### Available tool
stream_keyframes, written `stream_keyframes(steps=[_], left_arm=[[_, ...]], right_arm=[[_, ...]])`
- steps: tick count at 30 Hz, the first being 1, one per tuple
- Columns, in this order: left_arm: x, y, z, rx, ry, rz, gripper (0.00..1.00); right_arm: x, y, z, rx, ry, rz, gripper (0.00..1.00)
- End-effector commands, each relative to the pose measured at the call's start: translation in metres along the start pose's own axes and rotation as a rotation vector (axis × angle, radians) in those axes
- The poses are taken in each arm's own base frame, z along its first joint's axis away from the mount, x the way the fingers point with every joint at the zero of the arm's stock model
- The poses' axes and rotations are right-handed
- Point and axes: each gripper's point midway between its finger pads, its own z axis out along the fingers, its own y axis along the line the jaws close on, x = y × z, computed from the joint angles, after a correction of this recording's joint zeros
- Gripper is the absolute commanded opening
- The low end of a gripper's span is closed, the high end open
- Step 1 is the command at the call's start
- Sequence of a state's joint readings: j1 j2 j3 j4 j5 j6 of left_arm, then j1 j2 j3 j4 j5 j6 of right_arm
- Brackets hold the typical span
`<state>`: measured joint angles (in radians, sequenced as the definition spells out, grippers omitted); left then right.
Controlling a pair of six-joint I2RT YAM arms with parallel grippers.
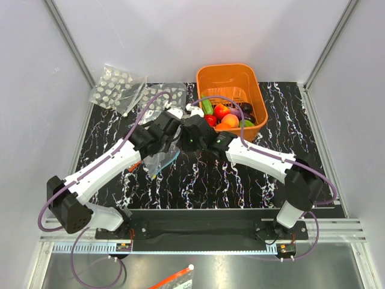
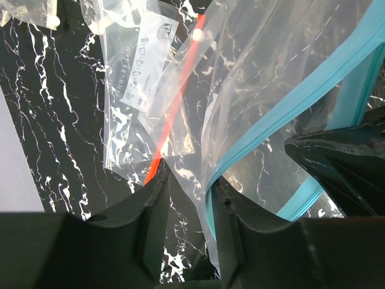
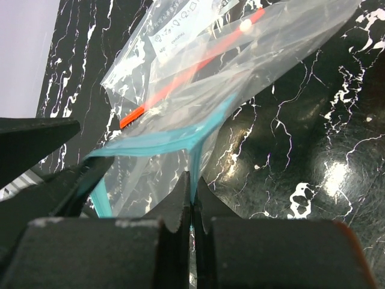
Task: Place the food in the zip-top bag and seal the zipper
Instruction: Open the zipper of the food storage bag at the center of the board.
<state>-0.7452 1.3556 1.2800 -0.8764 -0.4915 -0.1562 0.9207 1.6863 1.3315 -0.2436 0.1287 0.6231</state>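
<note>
- Right fingers: pressed together, clamped on the zipper. The teal strip runs straight into the seam between them.
- Left fingers: apart, not clamping. The zipper's teal strip and some clear film pass through the gap between them.
- Zip-top bag: mid-surface, just in front of where the two wrists meet. The mouth is lifted and gaping, and the teal strip bows into a loop in the left wrist view.
- Food: all in the orange basket at the back right of the surface. Red, orange, green and dark pieces are visible, none of them in the bag.
- Red-strip bag: lies flat, partly under the zip-top bag.
- White label on the red-strip bag: small printed text and a row of symbols, too fine to read. No brand is legible.
- Dotted packets: back left, well apart from the grip point.
</note>
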Motion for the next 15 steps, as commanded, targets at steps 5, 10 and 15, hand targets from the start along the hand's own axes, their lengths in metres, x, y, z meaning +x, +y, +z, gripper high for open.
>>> stream_keyframes(steps=[5,10,15], left_arm=[[0.001,-0.016,0.003,0.060,-0.006,0.005,0.42],[-0.004,-0.030,0.000,0.146,-0.031,0.004,0.42],[-0.012,-0.038,-0.011,0.218,-0.085,-0.018,0.48]], right_arm=[[-0.026,0.020,-0.015,-0.076,-0.047,0.026,0.00],[-0.028,0.023,-0.019,-0.096,-0.056,0.038,0.00],[-0.029,0.022,-0.024,-0.103,-0.068,0.052,0.00]])
